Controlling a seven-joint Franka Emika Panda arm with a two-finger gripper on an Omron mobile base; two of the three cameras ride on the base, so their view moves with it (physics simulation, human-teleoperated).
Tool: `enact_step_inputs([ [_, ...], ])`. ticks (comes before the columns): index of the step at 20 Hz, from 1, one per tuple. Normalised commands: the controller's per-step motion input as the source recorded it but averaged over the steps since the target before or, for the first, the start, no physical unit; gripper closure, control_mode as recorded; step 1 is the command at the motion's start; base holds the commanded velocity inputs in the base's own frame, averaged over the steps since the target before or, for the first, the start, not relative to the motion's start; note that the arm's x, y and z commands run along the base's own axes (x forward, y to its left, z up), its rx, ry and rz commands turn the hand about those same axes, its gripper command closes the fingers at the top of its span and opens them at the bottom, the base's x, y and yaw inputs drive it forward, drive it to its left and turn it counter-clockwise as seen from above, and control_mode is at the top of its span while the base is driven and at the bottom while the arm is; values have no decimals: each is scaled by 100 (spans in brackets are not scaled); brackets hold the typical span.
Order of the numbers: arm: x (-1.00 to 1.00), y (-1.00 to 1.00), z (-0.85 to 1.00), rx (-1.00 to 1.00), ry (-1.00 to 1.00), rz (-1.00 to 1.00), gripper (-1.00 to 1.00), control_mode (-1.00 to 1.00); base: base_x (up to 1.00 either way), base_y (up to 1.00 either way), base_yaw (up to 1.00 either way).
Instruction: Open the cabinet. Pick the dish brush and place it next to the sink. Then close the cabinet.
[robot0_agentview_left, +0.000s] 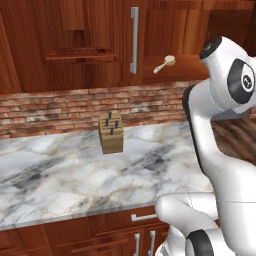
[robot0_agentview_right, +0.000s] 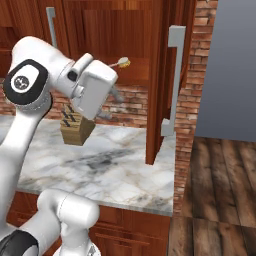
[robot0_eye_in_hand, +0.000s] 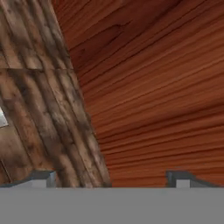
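At the bottom of the hand view, the claw (robot0_eye_in_hand: 111, 177) shows its two dark fingertips (robot0_eye_in_hand: 43, 178) set wide apart, open and gripping nothing, with reddish-brown wood grain and darker floorboards ahead of it. From the right base view, the white hand sits at the end of the bent arm, above the marble surface (robot0_agentview_right: 115, 170) and in front of the brick backsplash (robot0_agentview_right: 132, 102); the claw's fingers (robot0_agentview_right: 116, 94) point down and to the right from it. Just behind and above the hand, the cabinet (robot0_agentview_right: 112, 35) stands with its right door (robot0_agentview_right: 167, 80) swung open toward the camera, the long silver bar handle (robot0_agentview_right: 174, 80) on that door's face. Inside, on the lowest shelf, lies the dish brush (robot0_agentview_right: 121, 62), pale handle and round tan bristle head, also seen from the left base view (robot0_agentview_left: 165, 64) resting on the shelf to the right of the closed left door and its vertical handle (robot0_agentview_left: 134, 40). A wooden knife block (robot0_agentview_left: 111, 132) stands on the surface near the backsplash, well below the brush. Lower cabinets (robot0_agentview_left: 125, 235) with short silver handles run under the surface edge.
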Motion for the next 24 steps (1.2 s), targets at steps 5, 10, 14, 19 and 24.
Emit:
enact_step_inputs([
  [5,0,35,-12,52,-46,4,-100,-100,0,0,0],
  [10,1,25,-9,50,-49,5,-100,-100,0,0,0],
  [14,0,40,-2,35,-45,6,-100,-100,0,0,0],
  [19,12,50,-2,13,-29,10,-100,-100,0,0,0],
  [24,24,21,17,3,-11,20,-100,-100,0,0,0],
])
